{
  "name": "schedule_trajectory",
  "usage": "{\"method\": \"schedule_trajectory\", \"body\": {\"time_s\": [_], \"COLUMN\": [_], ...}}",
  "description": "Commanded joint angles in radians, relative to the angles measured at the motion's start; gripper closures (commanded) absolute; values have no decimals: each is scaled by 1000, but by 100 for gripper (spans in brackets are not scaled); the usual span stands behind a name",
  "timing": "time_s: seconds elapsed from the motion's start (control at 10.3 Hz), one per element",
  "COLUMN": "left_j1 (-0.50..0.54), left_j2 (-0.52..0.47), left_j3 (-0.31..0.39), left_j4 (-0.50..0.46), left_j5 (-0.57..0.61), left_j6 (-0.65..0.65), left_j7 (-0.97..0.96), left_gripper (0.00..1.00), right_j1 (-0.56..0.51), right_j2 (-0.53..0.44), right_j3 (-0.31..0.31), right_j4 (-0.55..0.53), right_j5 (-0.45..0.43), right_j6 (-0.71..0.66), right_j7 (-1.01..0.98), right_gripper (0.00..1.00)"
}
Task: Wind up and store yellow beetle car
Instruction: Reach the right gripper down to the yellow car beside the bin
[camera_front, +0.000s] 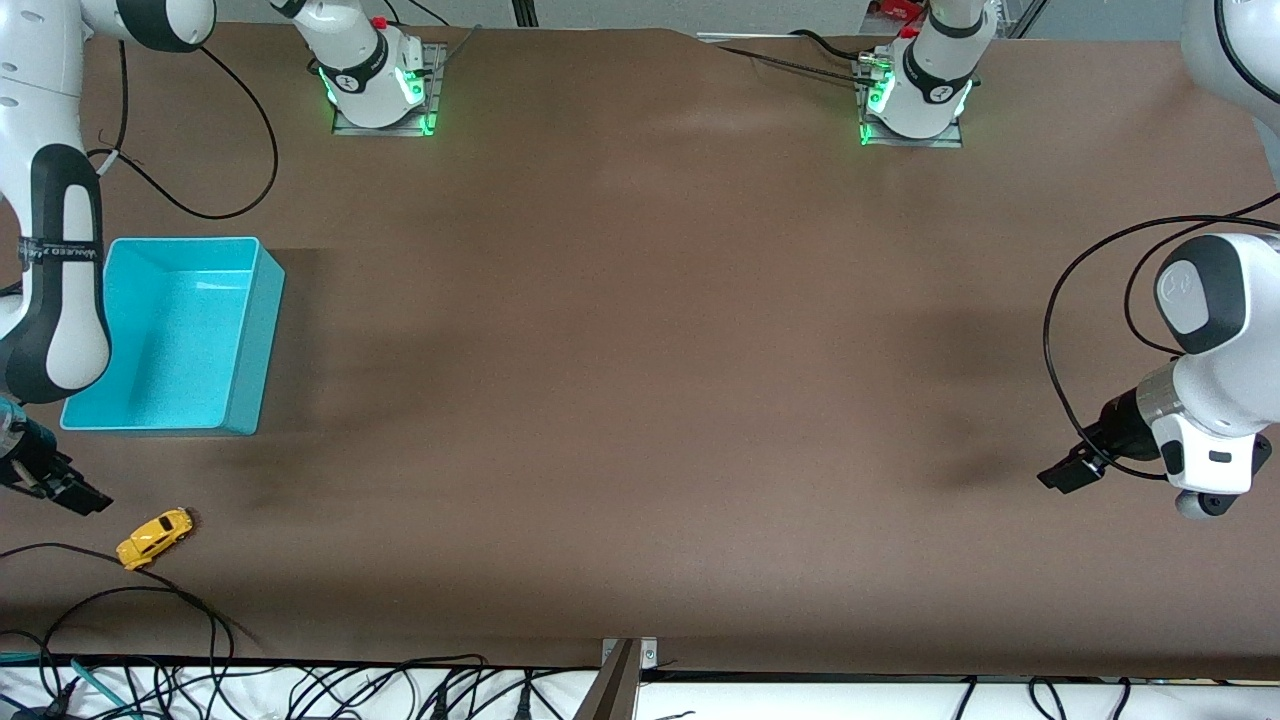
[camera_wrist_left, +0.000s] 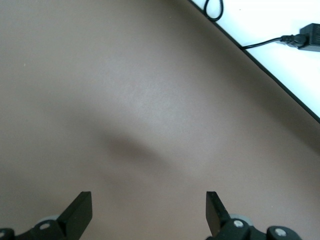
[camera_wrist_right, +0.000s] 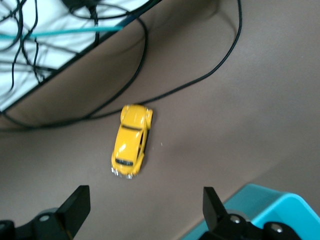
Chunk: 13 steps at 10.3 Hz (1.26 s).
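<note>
Yellow beetle car (camera_front: 156, 537) sits on its wheels on the brown table (camera_front: 640, 380), low in the front view's lower corner at the right arm's end, nearer to the front camera than the turquoise bin (camera_front: 232, 340) and apart from it. A black cable (camera_front: 150, 585) runs on the table just beside the car, closer still to the camera. Right gripper (camera_front: 60, 490) hangs over the table between bin and car, jaws spread wide, nothing in them; in the right wrist view the car (camera_wrist_right: 131, 140) lies ahead of the open fingertips (camera_wrist_right: 75, 207), with a corner of the bin (camera_wrist_right: 265, 205) at the frame's lower edge. Left gripper (camera_front: 1070, 472) waits over bare table at the left arm's end, jaws likewise wide apart and empty; its fingertips (camera_wrist_left: 80, 210) frame only table surface.
</note>
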Motion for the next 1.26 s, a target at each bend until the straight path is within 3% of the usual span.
{"method": "schedule_trajectory", "body": {"time_s": [0.0, 0.68, 1.16], "left_j1": [-9, -25, -31], "left_j2": [0, 2, 2], "left_j3": [0, 2, 3], "left_j4": [26, 35, 35], "left_j5": [21, 39, 63], "left_j6": [-25, -25, -27], "left_j7": [72, 73, 73], "left_gripper": [0, 0, 0], "right_j1": [-9, -31, -38], "right_j2": [91, 240, 293], "right_j3": [11, 38, 49], "right_j4": [46, 112, 155], "right_j5": [43, 108, 110], "right_j6": [105, 207, 286], "right_j7": [38, 35, 41], "right_gripper": [0, 0, 0]}}
